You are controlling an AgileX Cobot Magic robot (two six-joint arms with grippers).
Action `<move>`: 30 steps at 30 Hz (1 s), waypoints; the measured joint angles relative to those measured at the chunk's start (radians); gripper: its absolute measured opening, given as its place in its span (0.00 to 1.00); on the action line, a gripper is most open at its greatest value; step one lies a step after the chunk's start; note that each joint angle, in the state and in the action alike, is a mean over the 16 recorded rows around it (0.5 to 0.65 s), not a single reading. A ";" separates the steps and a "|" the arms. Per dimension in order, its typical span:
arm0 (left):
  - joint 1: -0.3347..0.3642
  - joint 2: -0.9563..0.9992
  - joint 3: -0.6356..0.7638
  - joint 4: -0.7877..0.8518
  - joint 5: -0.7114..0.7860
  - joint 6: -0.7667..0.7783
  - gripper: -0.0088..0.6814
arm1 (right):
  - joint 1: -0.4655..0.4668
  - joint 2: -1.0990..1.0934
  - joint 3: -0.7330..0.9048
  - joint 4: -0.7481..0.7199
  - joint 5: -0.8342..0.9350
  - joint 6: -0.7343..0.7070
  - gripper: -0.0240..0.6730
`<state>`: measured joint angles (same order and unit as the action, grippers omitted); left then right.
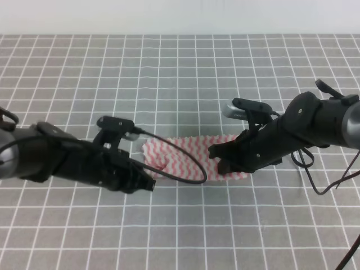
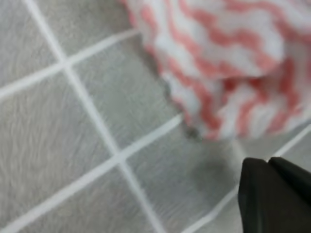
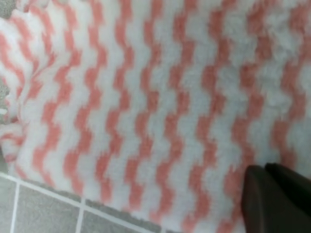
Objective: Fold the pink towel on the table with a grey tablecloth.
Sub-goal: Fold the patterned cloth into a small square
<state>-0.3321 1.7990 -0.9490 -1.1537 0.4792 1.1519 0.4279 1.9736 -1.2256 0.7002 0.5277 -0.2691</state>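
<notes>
High view: the towel (image 1: 185, 157) lies mid-surface (image 1: 180, 73) between the left claw (image 1: 147, 184) and right claw (image 1: 216, 159); whether either grips, I cannot tell.

Left wrist: a rumpled near corner, limp and light.

Right wrist: fleecy cloth; pinch at the edges.

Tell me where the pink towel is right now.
In the exterior high view the pink towel lies on the grey tablecloth just below the middle, between the left gripper and the right gripper, which overlaps its right end.
</notes>
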 joint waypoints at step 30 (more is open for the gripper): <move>-0.001 0.099 -0.124 0.101 0.087 -0.070 0.01 | 0.000 0.001 -0.001 0.002 -0.001 0.000 0.01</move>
<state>-0.3329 1.8982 -1.0728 -1.0528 0.5664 1.0817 0.4276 1.9742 -1.2268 0.7018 0.5269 -0.2689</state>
